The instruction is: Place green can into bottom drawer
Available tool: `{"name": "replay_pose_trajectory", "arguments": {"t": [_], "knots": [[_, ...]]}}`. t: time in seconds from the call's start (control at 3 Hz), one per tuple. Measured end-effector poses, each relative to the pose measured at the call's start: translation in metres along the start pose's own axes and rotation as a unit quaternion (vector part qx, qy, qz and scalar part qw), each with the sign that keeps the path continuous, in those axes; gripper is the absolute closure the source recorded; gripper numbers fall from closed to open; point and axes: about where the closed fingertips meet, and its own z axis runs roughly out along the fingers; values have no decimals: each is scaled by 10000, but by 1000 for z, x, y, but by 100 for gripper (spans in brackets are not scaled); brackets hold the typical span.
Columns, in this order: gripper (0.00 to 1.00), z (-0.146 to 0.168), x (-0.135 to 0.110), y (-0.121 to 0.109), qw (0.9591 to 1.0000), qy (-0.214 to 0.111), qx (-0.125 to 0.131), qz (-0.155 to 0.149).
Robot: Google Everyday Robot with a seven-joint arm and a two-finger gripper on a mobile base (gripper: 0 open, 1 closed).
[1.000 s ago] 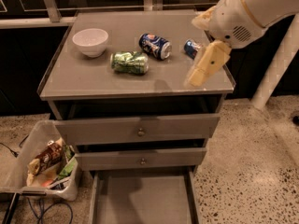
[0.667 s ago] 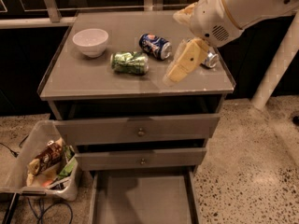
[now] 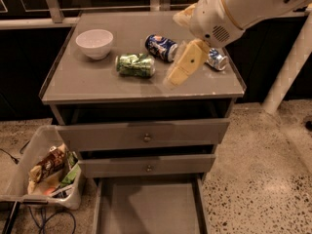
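The green can lies on its side on the grey cabinet top, left of centre. My gripper hangs over the top just right of the can, not touching it; its cream fingers point down and left. The bottom drawer is pulled open at the foot of the cabinet, a flat grey tray with nothing in it.
A white bowl sits at the back left of the top. A dark blue can lies behind the green can. A blue-and-silver can lies right, partly behind my arm. Two closed drawers have round knobs. A bin of trash stands on the floor at left.
My gripper has moved left across the cabinet top, from over the blue-and-silver can toward the green can. The cans and bowl have not moved.
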Motion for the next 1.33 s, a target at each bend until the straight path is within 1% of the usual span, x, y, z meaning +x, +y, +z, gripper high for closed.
{"name": "replay_pose_trajectory", "arguments": {"t": [0.33,0.67,1.0,1.33], "knots": [[0,30,-3,-11,9999,39,-97,-137],[0,70,-6,-27,9994,-46,-216,-267],[0,108,-14,-39,9979,-256,-477,-355],[0,144,-21,-54,9966,-385,-625,-386]]}}
